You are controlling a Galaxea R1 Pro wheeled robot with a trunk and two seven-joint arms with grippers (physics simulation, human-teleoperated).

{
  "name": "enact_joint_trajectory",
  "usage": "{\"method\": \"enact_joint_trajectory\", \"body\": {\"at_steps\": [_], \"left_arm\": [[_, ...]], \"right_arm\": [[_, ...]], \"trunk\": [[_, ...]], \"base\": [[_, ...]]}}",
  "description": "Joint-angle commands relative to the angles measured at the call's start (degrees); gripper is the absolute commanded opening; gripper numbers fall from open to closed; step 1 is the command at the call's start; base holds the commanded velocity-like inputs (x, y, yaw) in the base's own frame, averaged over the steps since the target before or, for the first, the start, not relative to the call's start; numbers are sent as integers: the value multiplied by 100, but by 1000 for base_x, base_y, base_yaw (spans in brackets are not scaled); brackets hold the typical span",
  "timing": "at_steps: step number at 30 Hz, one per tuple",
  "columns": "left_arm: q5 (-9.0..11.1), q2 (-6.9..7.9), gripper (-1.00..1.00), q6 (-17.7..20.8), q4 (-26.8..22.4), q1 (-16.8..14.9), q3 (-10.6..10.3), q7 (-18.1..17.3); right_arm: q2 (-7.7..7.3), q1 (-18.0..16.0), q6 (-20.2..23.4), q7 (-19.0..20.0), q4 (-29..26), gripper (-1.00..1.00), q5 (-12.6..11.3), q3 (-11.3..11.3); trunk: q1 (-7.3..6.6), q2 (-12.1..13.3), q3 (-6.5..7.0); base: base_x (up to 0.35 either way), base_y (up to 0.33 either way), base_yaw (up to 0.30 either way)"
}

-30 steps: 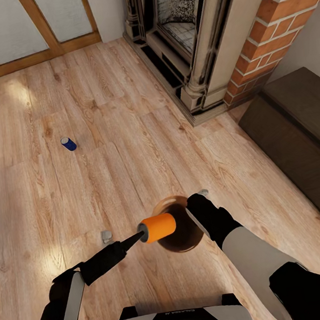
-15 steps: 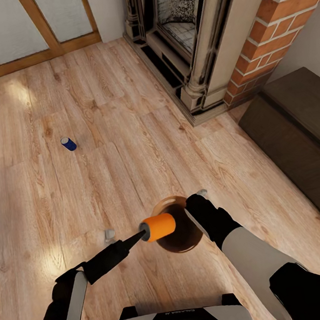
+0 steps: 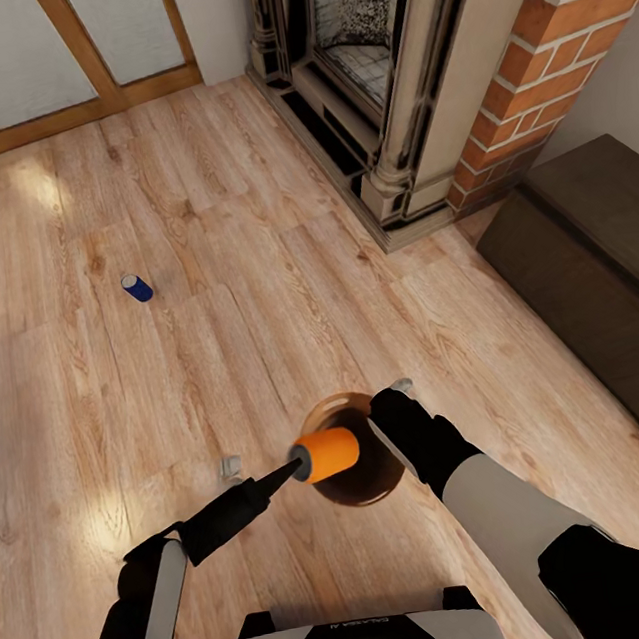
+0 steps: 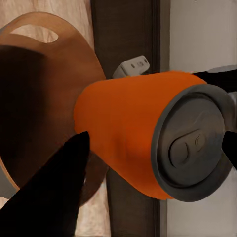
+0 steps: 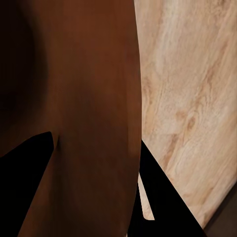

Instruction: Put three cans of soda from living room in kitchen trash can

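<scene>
Head view: the orange can [image 3: 329,454] lies on its side in the air, pinched at its silver end by the left gripper [image 3: 296,464], and it hangs across the mouth of the trash can [image 3: 367,485], covering the rim at about nine o'clock. In the left wrist view the same orange can [image 4: 131,133] shows its silver top and pull tab, with one dark finger [image 4: 54,192] pressed against its side; the other finger is cut off at the frame's edge. Behind it sits the copper-brown inside of the trash can [image 4: 44,98] with a handle slot in its wall.

The right gripper [image 3: 398,420] grips the bin's rim at about two o'clock; its fingertips are hidden behind the wrist there. The right wrist view shows its two dark fingers [image 5: 163,197] straddling the brown bin wall [image 5: 84,113], one inside and one outside, closed on that wall.

Out at ten o'clock from the bin, well apart, a dark blue can [image 3: 137,287] stands upright on the wood-plank floor [image 3: 256,298]. A small grey thing [image 3: 231,465] beside the left arm is part of the left gripper. At one o'clock stands the brick fireplace [image 3: 409,76], cut off by the frame's top, and a dark brown cabinet [image 3: 595,263] runs off the right edge.
</scene>
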Motion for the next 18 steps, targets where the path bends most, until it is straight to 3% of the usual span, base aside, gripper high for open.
{"method": "enact_joint_trajectory", "body": {"at_steps": [1,18], "left_arm": [[0,-1,100,-2,0,0,-2,0],[20,19,100,-1,-13,7,-11,1]], "right_arm": [[1,-1,0,0,0,-100,-70,1],[1,7,0,8,9,-100,-70,1]], "trunk": [[0,0,0],[0,0,0]], "base": [[83,0,0],[97,0,0]]}}
